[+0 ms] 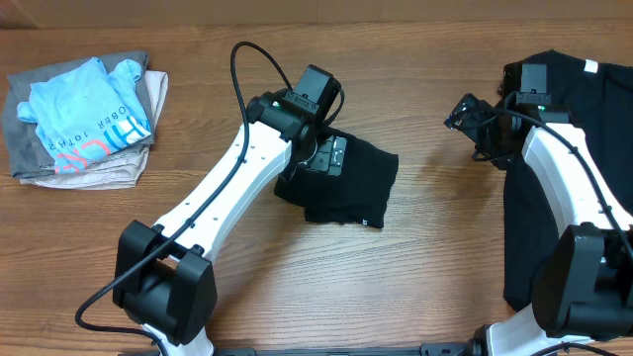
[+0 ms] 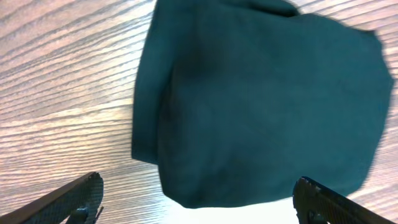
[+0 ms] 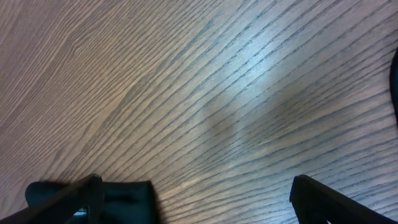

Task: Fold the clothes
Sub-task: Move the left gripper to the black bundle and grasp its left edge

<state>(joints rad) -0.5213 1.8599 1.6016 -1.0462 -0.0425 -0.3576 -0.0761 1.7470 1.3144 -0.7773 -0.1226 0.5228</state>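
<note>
Overhead, left gripper (image 1: 326, 156) and right gripper (image 1: 460, 112) gape empty; left should lower straight onto the folded shirt (image 1: 366, 183), never dragging its 3 o'clock edge.

We find bare table (image 1: 445, 252) between the folded black shirt (image 1: 356, 188) mid-table and the spread black shirt (image 1: 603, 99) at the right edge; a clothes pile (image 1: 84, 124) blocks the far-left corner.
</note>
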